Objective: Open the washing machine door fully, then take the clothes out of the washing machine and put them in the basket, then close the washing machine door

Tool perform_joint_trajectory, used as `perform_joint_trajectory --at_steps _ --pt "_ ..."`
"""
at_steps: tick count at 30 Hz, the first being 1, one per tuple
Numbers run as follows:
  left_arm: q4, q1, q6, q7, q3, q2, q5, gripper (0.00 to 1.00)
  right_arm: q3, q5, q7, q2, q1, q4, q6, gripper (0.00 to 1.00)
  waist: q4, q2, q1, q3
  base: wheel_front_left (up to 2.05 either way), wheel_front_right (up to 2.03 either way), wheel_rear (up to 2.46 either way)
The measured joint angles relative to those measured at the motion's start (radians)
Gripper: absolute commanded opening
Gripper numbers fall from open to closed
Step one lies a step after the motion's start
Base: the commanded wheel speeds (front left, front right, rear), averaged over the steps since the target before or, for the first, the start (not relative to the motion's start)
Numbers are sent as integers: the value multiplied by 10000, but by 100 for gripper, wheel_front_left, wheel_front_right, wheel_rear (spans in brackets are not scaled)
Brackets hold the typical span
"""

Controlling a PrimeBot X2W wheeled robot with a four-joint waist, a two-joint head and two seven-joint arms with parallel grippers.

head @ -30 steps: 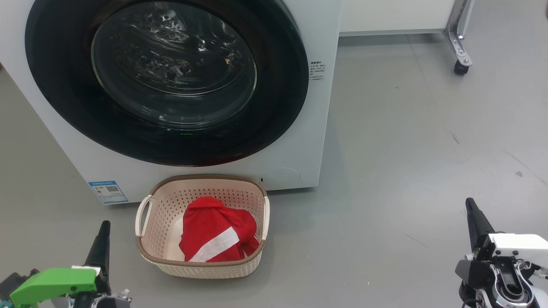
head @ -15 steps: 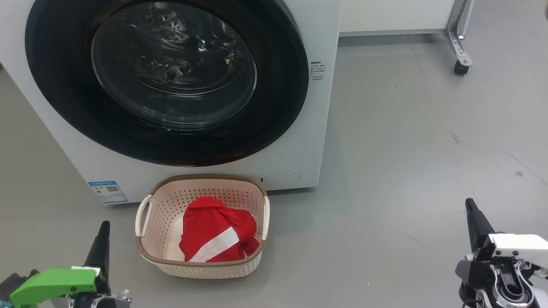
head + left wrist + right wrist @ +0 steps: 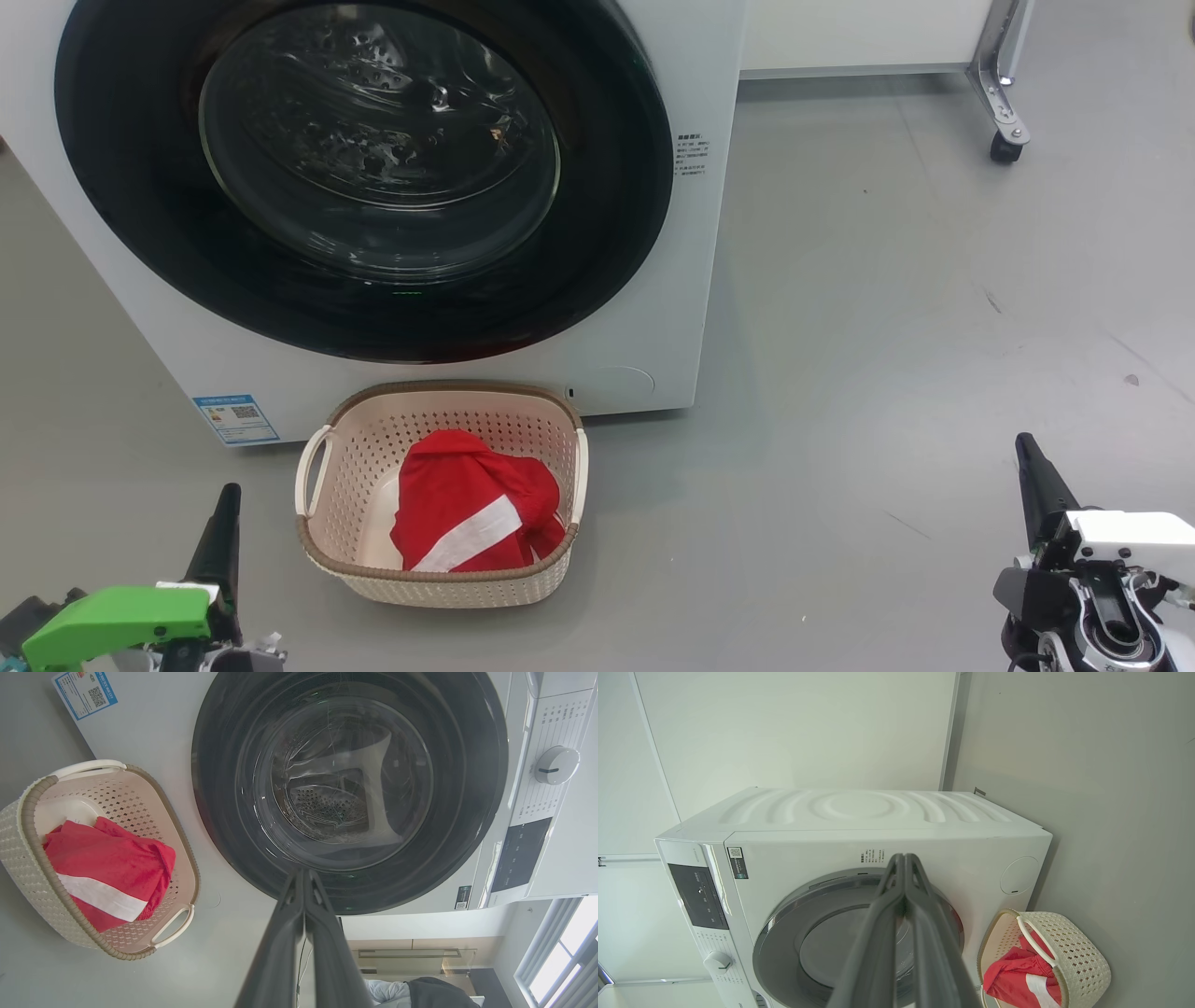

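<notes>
Two grippers pressed together, empty: left gripper (image 3: 228, 493), right gripper (image 3: 1025, 443). Between them the basket (image 3: 439, 583) holds the clothes (image 3: 467, 513), just before the washer (image 3: 686, 280); door (image 3: 607, 187) closed. Wrist views add the dial (image 3: 556, 764); right wrist, the washer's top (image 3: 859, 807).

The light is bright, even and soft in every view. The floor (image 3: 887, 280) ahead of the right gripper (image 3: 1026, 450) has only a pale, blurry shadow next to the washing machine (image 3: 709, 280). The door (image 3: 350, 896), just beyond the tips of the left gripper (image 3: 303, 873), is glossy, and its glass shows white reflections. A window (image 3: 560, 961), low and to the right of this gripper, is washed out by daylight. Both wrist views bend straight edges near their borders, and the fingers (image 3: 878, 952) close to the lens look a little soft. The head view is sharp.
</notes>
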Motion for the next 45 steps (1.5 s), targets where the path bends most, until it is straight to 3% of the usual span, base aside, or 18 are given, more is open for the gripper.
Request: perform_joint_trajectory --at_steps 45 --pt "46 -34 -4 33 35 -4 0 0 -50 0 17 4 -5 44 48 0 0 0 0 -2 0 0 0"
